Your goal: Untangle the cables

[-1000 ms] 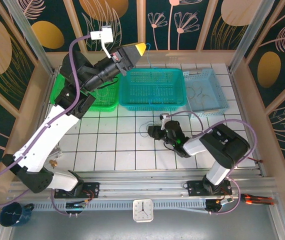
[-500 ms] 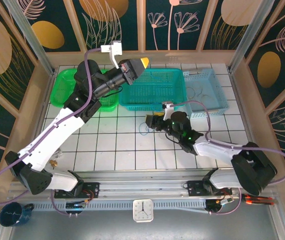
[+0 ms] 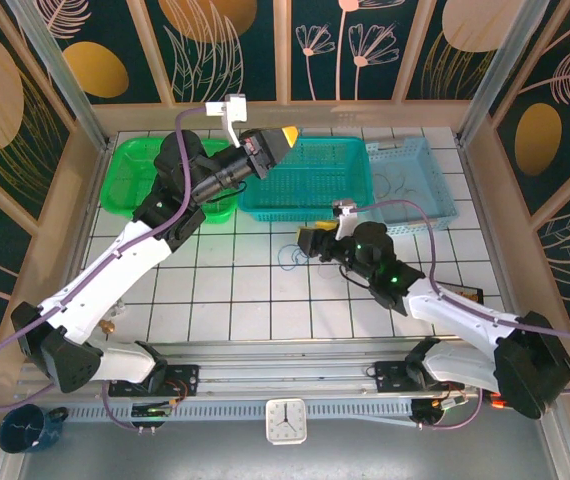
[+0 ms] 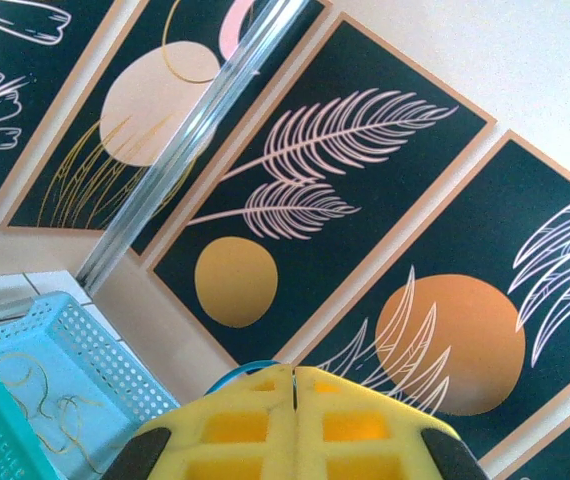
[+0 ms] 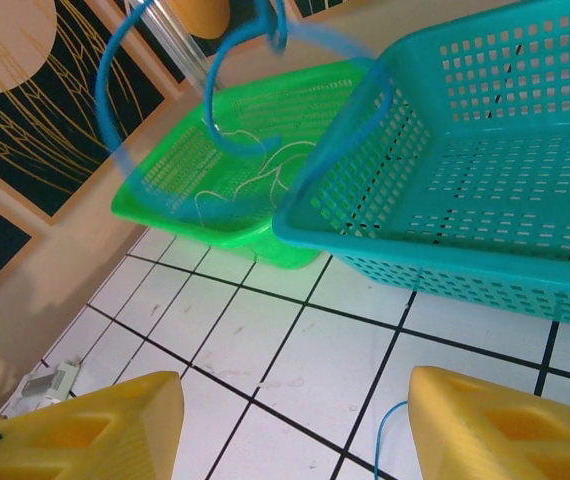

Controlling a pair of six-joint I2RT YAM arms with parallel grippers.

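My left gripper (image 3: 287,134) is raised over the teal basket (image 3: 310,192), its yellow fingers pressed shut (image 4: 294,376) on a thin blue cable (image 4: 237,373) that curls out beside the tips. The same blue cable hangs in loose loops (image 5: 105,95) in the right wrist view and trails down to the tiles (image 3: 287,260). My right gripper (image 3: 303,243) hovers low over the white tiles just in front of the teal basket, open (image 5: 295,430), nothing between its fingers; a blue strand (image 5: 379,436) lies beside its right finger. Cream wires (image 5: 255,165) lie in the green basket (image 5: 165,215).
A light blue basket (image 3: 437,197) at the back right holds yellowish wires (image 4: 35,400). The three baskets line the back of the tiled table (image 3: 235,290). Frame posts and patterned walls close in the sides. A mug (image 3: 25,428) sits at the near left corner.
The right arm has stretched out toward the teal basket and its jaws have opened wider. The left gripper, still shut, has shifted slightly right and lower over the baskets.
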